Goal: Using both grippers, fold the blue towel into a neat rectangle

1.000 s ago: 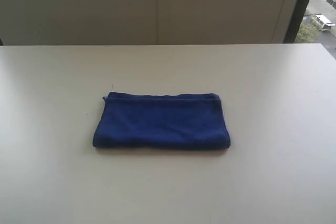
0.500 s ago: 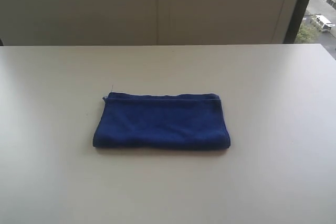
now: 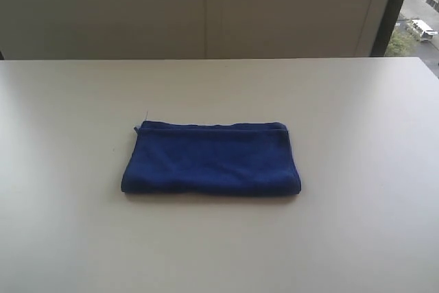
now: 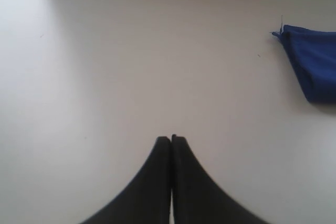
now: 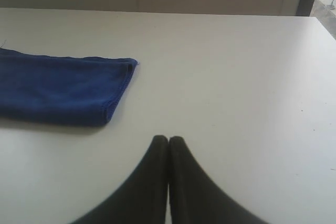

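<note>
Deep royal-blue plush towel (image 3: 211, 159) folded into flat rectangle, lying mid-way on pale white table (image 3: 357, 114). Left gripper (image 4: 171, 139) clenched, empty, off towel's left end. Right gripper (image 5: 168, 139) clenched, empty, off towel's right end.

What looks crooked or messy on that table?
Nothing stands out. The blue towel lies folded in a fairly tidy rectangle on the table; only a small pale tag pokes out at its far left corner.
</note>
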